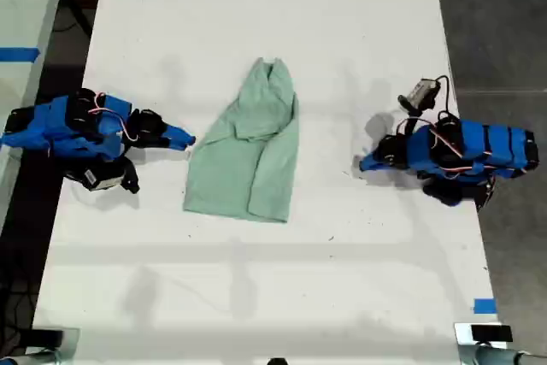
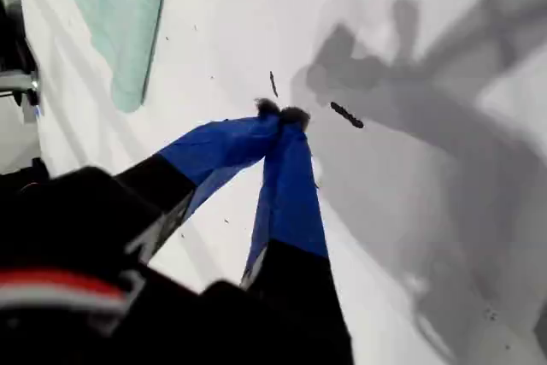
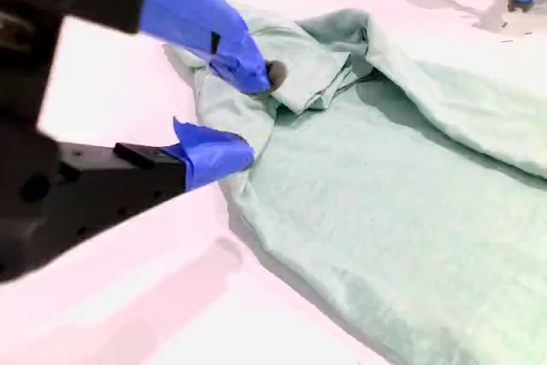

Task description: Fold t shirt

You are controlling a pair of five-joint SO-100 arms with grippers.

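The t shirt, partly folded, lay mid-tabletop. My second gripper was parted at its edge toward the exterior view's left. My first gripper, tips together and empty, rested apart, toward the exterior view's right edge.

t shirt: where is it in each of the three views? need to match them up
Exterior view: the t shirt lies mid-table, between the two arms.
First wrist view: only an edge strip of it shows, far beyond my first gripper, whose tips meet over bare table.
Second wrist view: it fills most of the picture, with my second gripper open at its edge.
Shared landmark: the white table.
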